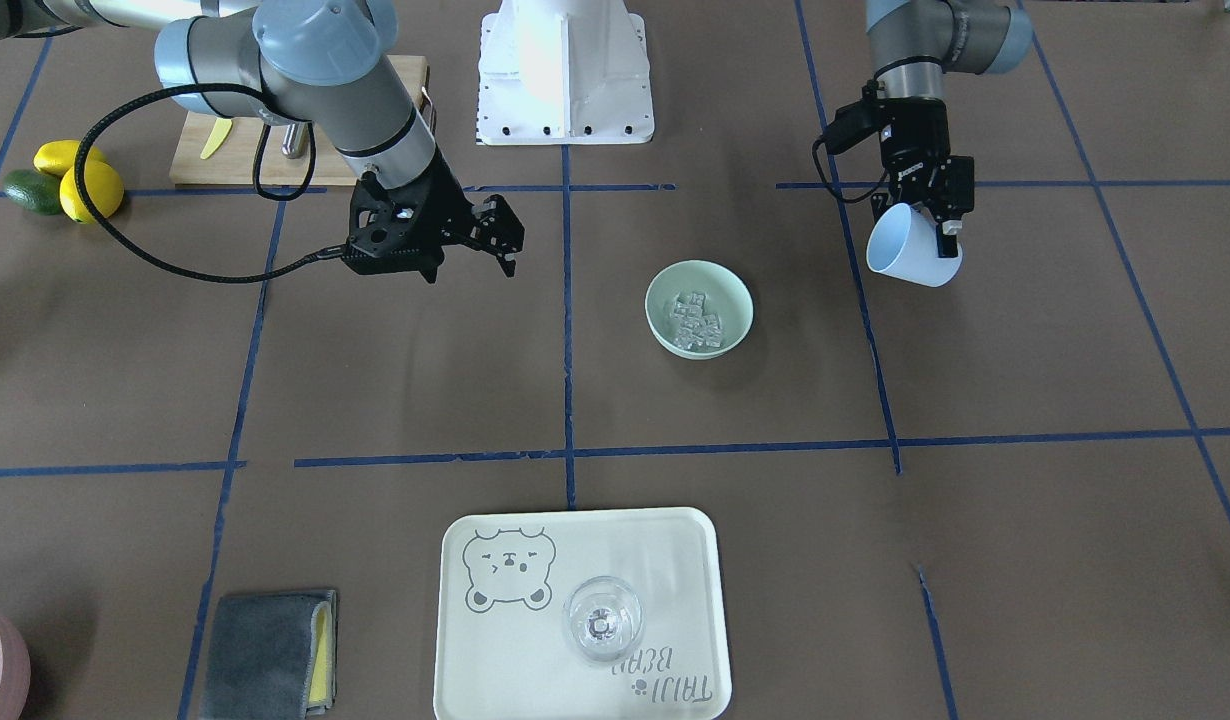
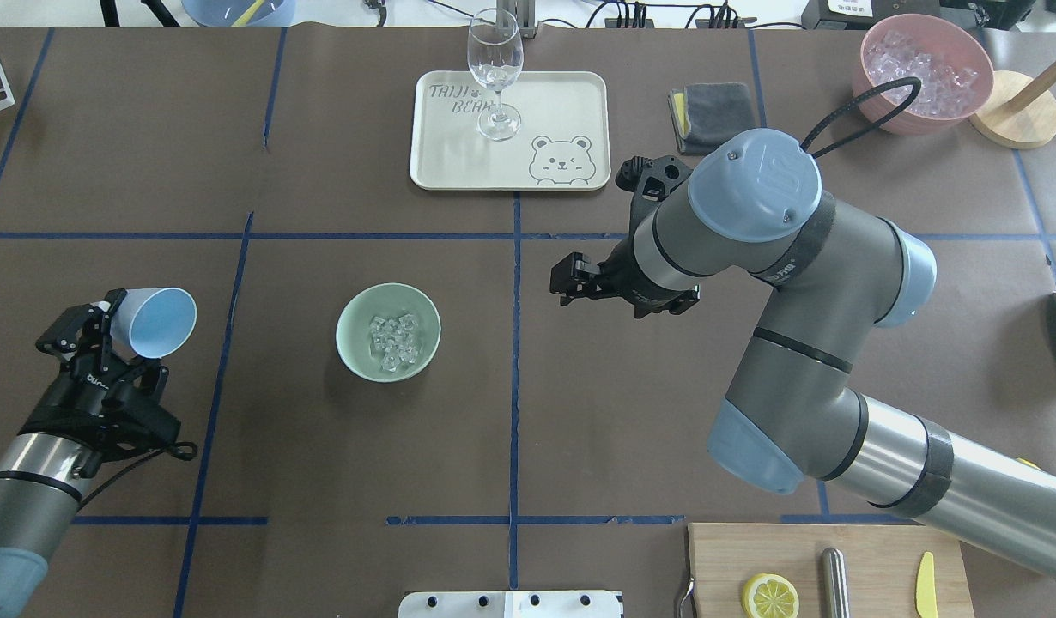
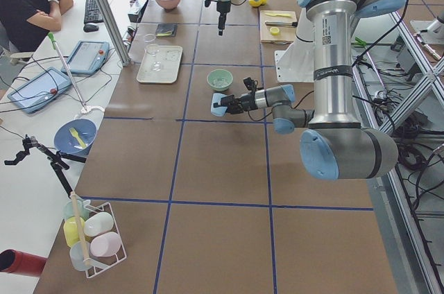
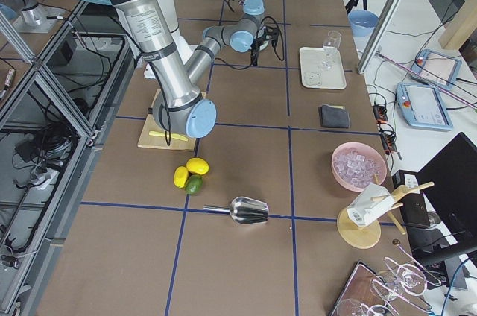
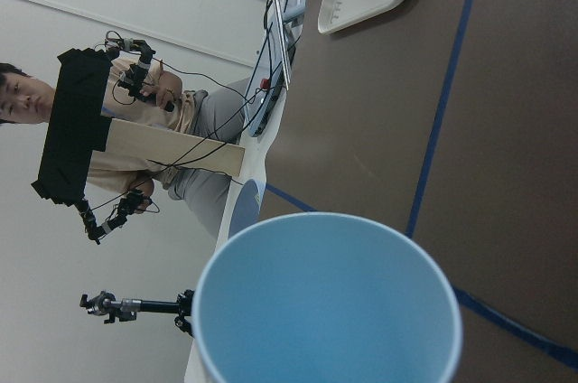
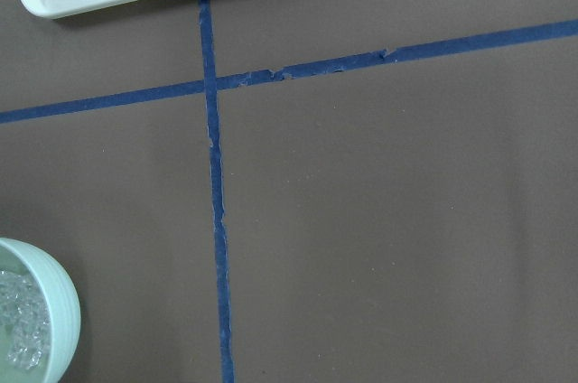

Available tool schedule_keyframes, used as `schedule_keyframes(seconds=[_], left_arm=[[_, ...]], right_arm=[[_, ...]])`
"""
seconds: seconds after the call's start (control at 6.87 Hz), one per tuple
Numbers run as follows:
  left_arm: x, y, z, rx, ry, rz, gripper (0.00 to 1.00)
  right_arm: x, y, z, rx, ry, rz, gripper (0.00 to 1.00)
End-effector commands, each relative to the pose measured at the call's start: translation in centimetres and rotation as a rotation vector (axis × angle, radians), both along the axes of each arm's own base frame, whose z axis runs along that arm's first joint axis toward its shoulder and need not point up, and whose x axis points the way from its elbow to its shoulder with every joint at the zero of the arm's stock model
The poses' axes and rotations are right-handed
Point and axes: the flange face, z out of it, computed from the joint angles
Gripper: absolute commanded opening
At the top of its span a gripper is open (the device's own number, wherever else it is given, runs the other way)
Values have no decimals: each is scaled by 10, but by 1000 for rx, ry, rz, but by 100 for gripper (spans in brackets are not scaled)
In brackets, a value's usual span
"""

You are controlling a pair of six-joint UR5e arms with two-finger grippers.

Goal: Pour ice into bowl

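The mint-green bowl (image 1: 720, 345) (image 2: 349, 330) stands on the brown table and holds several clear ice cubes (image 1: 697, 318) (image 2: 393, 341). My left gripper (image 1: 937, 215) (image 2: 114, 324) is shut on a light blue cup (image 1: 910, 250) (image 2: 157, 322). It holds the cup tilted on its side above the table, well apart from the bowl. The cup looks empty in the left wrist view (image 5: 325, 311). My right gripper (image 1: 503, 240) (image 2: 565, 279) is open and empty, hovering on the bowl's other side. The bowl's edge (image 6: 65, 311) shows in the right wrist view.
A cream tray (image 2: 459, 159) (image 1: 535, 660) holds a clear wine glass (image 2: 494, 77) (image 1: 602, 620). A grey cloth (image 2: 708, 116), a pink bowl of ice (image 2: 923, 73), a cutting board (image 2: 871, 549) with a lemon slice (image 2: 769, 596), and lemons (image 1: 90, 188) lie around the edges.
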Motion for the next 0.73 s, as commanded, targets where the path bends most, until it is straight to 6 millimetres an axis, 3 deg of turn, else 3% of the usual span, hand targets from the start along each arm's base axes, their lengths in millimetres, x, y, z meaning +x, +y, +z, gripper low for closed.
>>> schedule_keyframes(seconds=[0.0,0.44,0.58], left_arm=[[-30,-2,27,18,103,36,0],[-33,0,32,-119,568,0,0],[-34,0,50,-172,697,-28,0]], right_arm=[[-2,1,-3,7,0,3,100],[-5,3,-2,12,6,9,100],[-6,3,-2,12,6,7,100]])
